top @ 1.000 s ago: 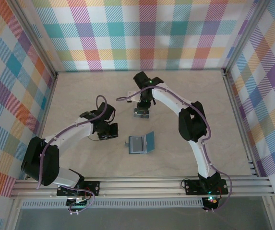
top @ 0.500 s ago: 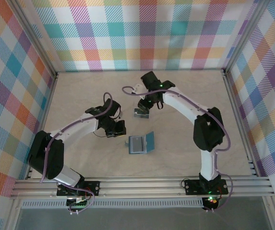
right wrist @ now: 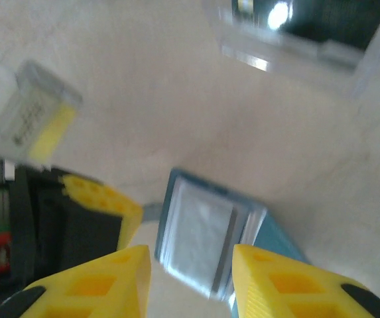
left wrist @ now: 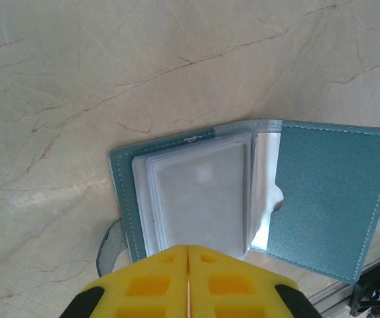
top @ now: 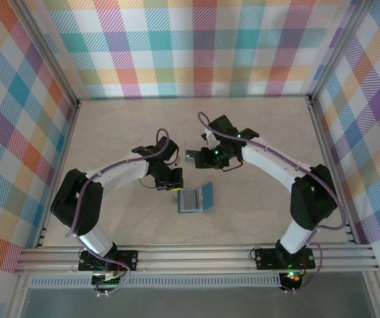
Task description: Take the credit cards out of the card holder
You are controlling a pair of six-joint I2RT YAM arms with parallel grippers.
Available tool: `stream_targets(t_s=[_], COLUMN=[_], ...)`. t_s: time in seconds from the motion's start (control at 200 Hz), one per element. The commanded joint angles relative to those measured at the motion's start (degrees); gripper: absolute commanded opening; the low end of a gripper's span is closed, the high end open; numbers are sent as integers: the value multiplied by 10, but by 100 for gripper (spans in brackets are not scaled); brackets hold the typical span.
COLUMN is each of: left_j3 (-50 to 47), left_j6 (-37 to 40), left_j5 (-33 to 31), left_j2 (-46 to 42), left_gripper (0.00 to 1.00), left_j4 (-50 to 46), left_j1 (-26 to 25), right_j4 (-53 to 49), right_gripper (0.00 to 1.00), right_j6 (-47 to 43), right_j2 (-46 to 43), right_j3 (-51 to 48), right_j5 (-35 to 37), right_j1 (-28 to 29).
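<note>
The small teal-blue two-panel folding card holder (left wrist: 329,192) lies open and flat on the pale marbled worktop (top: 123,126), near the middle and closer to the arm bases than to the back wall. Its left panel carries a stack of clear plastic sleeves (left wrist: 196,199). Its right panel shows a plain stitched teal face, and a short strap tab projects from the left panel's outer edge. Whether the sleeves hold any card cannot be told. The left gripper (left wrist: 188,252) is fully closed, its yellow pads pressed together with nothing between them, and its tip hovers above the edge of the sleeve stack, without contact. The right gripper (right wrist: 191,258) stands moderately parted and empty, above the worktop and aimed at the open holder. One small clear plastic box with something dark inside sits beyond the holder, just beside the right arm's end and apart from the holder.
</note>
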Motion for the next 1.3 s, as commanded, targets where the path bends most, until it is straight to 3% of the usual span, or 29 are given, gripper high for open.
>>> stream_targets(t_s=[0.0,0.36,0.55,1.295], left_j3=[13,-8,-17,-87], left_j6=[12,14,26,25], left_j5=[15,-14,-56,-52], left_j2=[15,41,42,44], left_gripper=[8,4,2,0], left_j4=[-9,-20,-38,12], left_j1=[-12,-15,-17,-16], right_j4=[66,111,92,94], right_gripper=[35,25,24,18], right_j6=[107,145,147,161], right_j2=[-46,-21,14,135], right_j3=[-58,-115,-96,-46], right_j5=[-70,-123,-96,-73], right_j1=[4,33,56,116])
